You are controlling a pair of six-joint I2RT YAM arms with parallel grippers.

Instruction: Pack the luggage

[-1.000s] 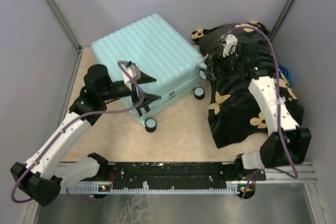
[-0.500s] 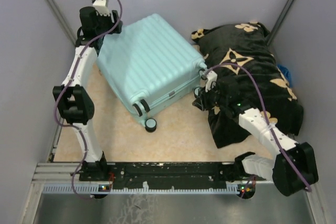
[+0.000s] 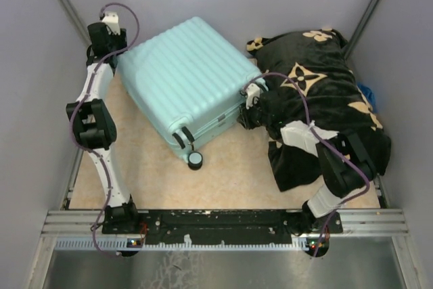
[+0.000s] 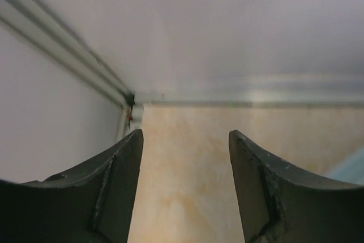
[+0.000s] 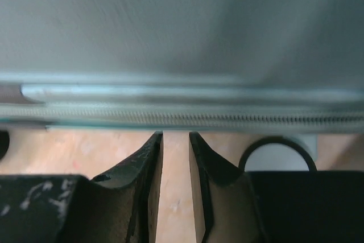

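The luggage, a pale mint ribbed hard-shell case, lies closed on the beige floor, with its black wheels toward me. My left gripper is at the far left corner, just beyond the case's back left edge. In the left wrist view it stands open over bare floor, with a sliver of the luggage at the right. My right gripper is low against the case's right side. Its jaws stand a narrow gap apart, empty, tips at the luggage's zip seam.
A black blanket with tan flower motifs lies heaped right of the case, under my right arm. Something blue peeks out at its far right edge. Grey walls close in the floor on three sides, and the corner post stands close to my left gripper.
My left arm swung from the case's near left side up to the far left corner. My right arm came off the blanket down to the case's right side, and its jaws narrowed.
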